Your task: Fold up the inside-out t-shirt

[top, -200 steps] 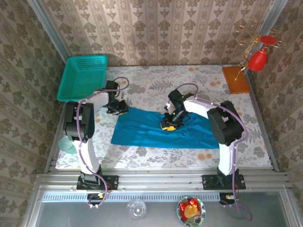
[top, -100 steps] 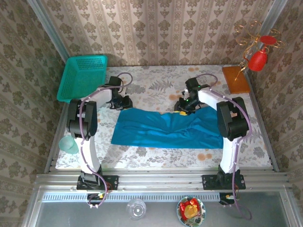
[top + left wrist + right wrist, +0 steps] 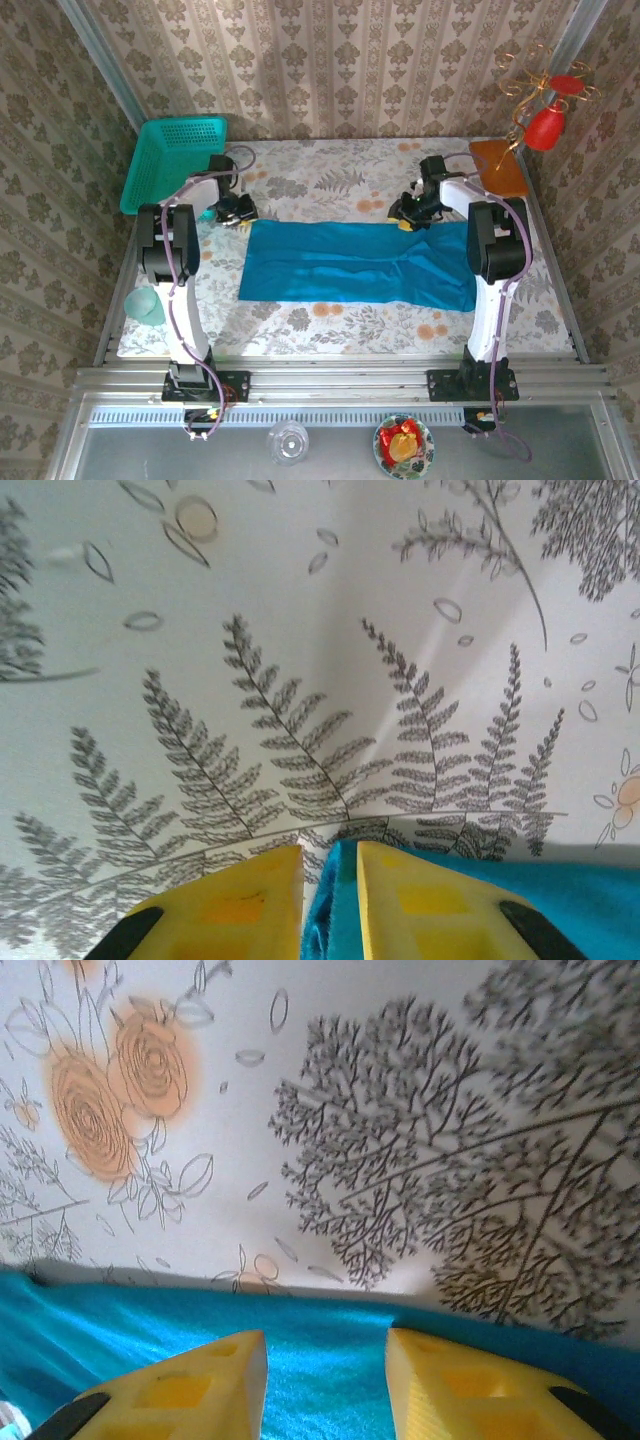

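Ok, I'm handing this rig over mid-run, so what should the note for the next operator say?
Left pincer: part open at the far left corner of the t-shirt.
Right pincer: fingers apart over the shirt's far edge, right of middle; grip unclear.
The shirt lies as a long flat band across the table.
Done: laid out flat.
Left: probably the folds that make it compact.

"Where can a hand go?"

"Over the bare middle of the flowery white tablecloth, behind the flat teal-blue cotton t-shirt. The strip in front of the shirt is free too."

"What's in the way?"

"The teal-green plastic mesh basket in the far left corner, the orange wooden board far right, and a pale green cup by the left edge."
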You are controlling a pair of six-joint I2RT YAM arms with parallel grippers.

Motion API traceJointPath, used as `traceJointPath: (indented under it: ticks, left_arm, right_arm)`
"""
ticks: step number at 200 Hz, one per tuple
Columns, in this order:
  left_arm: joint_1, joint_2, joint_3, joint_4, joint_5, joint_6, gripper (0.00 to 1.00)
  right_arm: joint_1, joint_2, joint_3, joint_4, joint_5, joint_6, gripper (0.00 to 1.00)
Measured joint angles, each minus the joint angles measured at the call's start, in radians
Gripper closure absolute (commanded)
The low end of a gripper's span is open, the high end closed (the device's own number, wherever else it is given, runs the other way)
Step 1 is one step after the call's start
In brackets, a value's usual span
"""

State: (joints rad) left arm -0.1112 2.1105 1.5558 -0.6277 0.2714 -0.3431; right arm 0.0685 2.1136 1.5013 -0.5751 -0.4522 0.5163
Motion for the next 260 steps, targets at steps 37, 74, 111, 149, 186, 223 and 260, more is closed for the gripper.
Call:
traceJointPath:
  ticks: [37, 74, 111, 149, 186, 223, 260]
  left_arm:
    - [-0.013, -0.006, 0.042, -0.028, -0.010, 0.001, 0.78]
    - [-0.112, -0.077, 0.037, -0.062, 0.003, 0.010, 0.78]
    - [-0.203, -0.143, -0.072, -0.060, 0.024, 0.018, 0.78]
    - [-0.185, -0.122, -0.182, -0.064, 0.014, 0.026, 0.78]
    - [-0.174, -0.109, -0.184, -0.060, 0.018, 0.033, 0.78]
    - [-0.172, -0.109, -0.184, -0.060, 0.017, 0.034, 0.78]
    - [-0.169, -0.109, -0.184, -0.060, 0.018, 0.034, 0.78]
  right_arm:
    - [0.000, -0.033, 0.020, -0.064, 0.031, -0.050, 0.60]
    - [-0.003, -0.163, 0.020, -0.163, 0.125, -0.105, 0.58]
    - [-0.021, -0.228, 0.020, -0.234, 0.268, -0.148, 0.57]
    - [-0.048, -0.211, 0.020, -0.276, 0.378, -0.177, 0.57]
    - [-0.057, -0.105, 0.057, -0.297, 0.402, -0.193, 0.59]
    - [-0.054, -0.063, 0.057, -0.316, 0.385, -0.208, 0.61]
    - [-0.031, -0.066, 0.032, -0.328, 0.343, -0.227, 0.61]
